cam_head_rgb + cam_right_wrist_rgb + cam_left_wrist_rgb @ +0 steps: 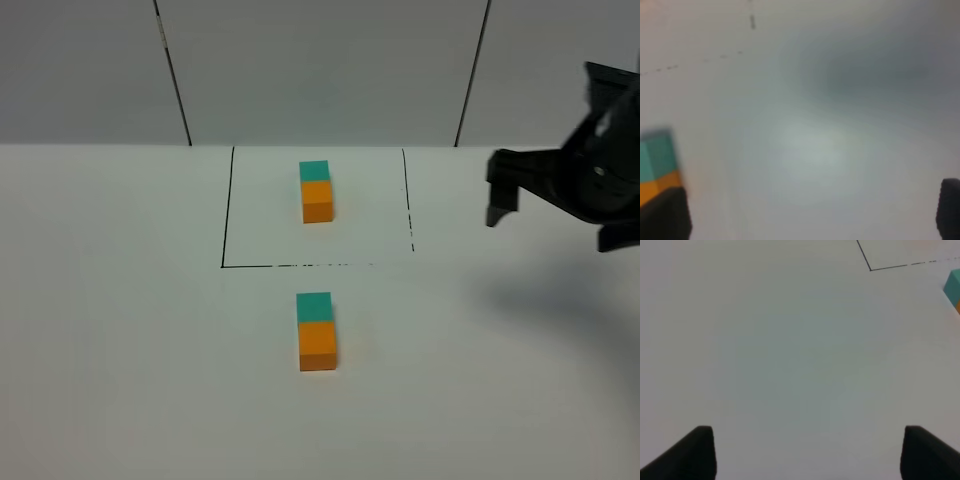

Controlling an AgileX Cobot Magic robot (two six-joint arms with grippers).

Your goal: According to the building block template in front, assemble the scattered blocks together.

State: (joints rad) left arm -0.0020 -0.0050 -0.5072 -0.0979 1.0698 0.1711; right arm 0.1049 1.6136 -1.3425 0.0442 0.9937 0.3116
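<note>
White counter (120, 330), grey panelled wall behind. Template (316, 192) toward far edge, mid-width: teal cube behind, orange cube in front, joined, inside thin black-line frame (224, 210).

Loose blocks just outside frame's near line, in line with template: teal block (314, 307) behind, orange block (317, 346) in front, faces touching, no visible gap. Same colour order as template.

Right hand (503, 190) raised over counter's right side, level with frame and outside it, well apart from blocks. Shadow on counter beneath. Wrist view blurred: two dark fingertips (665, 217) at opposite sides, spread wide, nothing between them; teal-over-orange pair (659, 165) visible beside one fingertip, apart from it per overhead view.

Left hand (807, 452) not seen from overhead. Wrist view: two dark fingertips (697, 450) standing apart, bare counter between, nothing gripped. Frame corner and edge of teal block (954, 287) at margin of that view.
</note>
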